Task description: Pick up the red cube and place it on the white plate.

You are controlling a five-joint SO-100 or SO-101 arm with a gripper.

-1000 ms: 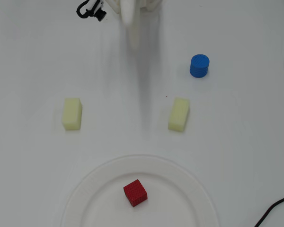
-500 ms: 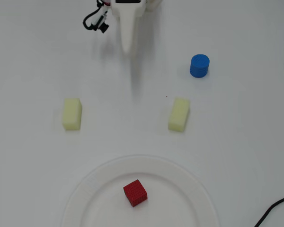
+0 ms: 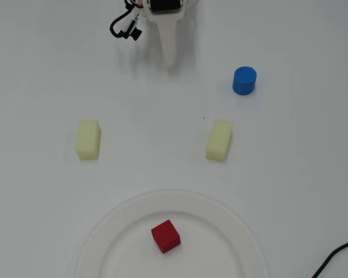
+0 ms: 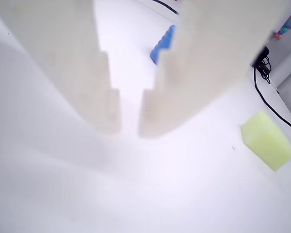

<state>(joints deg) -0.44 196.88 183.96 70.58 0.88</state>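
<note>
On the white desk, the round ridged plate at the near edge holds the textured red cube. The arm is drawn back at the far edge, its jaws narrowly parted and empty.

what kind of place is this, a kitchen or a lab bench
Most likely a lab bench or hobby robotics table, not a kitchen: a bare white table holds only test props, namely foam-like yellow blocks, a blue cylinder and a red cube on a white plate.
</note>
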